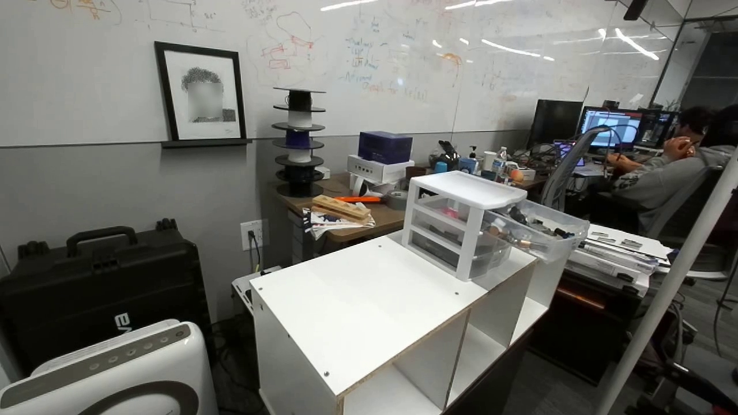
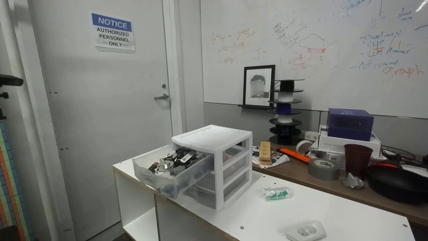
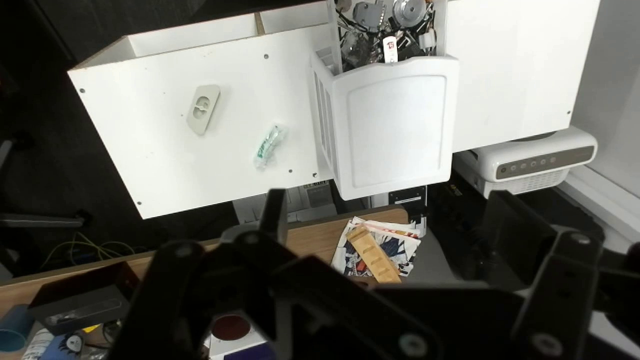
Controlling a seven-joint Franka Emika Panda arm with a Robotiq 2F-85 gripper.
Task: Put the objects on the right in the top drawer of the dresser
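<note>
The dresser (image 1: 461,189) (image 2: 214,138) (image 3: 397,127) is a small white unit with translucent drawers. Its top drawer (image 1: 568,246) (image 2: 150,179) is pulled far out and full of dark and metallic small parts. On the right of the dresser, in an exterior view, lie a clear packet with green print (image 2: 278,193) and an off-white piece with rounded recesses (image 2: 311,233). From above, the wrist view shows the packet (image 3: 270,145) and the off-white piece (image 3: 197,111) to the dresser's left. My gripper (image 3: 395,217) stands wide open with nothing between its fingers; both exterior views leave it out.
A white open-shelved cabinet (image 1: 357,311) (image 2: 260,217) carries the dresser. Beside it is a wooden desk (image 2: 294,172) with magazines, a wooden block (image 3: 372,254), tape, a pan (image 2: 398,184) and a spool stack (image 1: 300,144). An air purifier (image 1: 127,369) stands near the cabinet's end.
</note>
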